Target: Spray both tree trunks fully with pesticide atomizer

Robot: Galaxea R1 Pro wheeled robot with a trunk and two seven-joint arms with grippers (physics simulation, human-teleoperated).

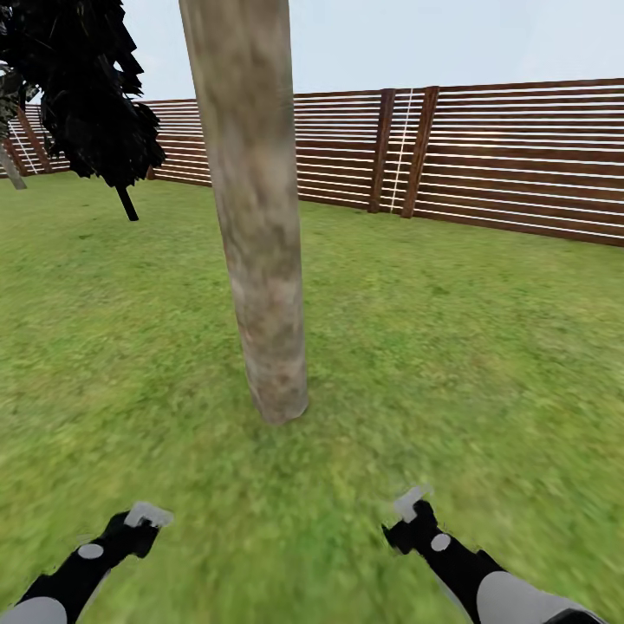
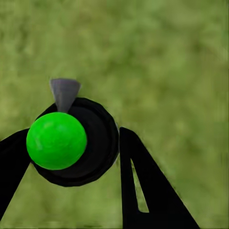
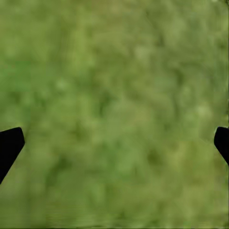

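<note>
The pesticide atomizer, black with a green ball top and grey nozzle, is clamped in the left gripper jaws. The right gripper jaws are spread over the floor. The tree trunk is seen ahead, the fence beyond.

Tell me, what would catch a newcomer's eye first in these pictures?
A thick grey-beige tree trunk rises from the lawn straight ahead, with a brown slatted fence behind it and a dark conifer at the far left. In the left wrist view, the left tool is closed around the atomizer, a black object with a bright green ball and a grey nozzle. The right tool hangs open over grass.
</note>
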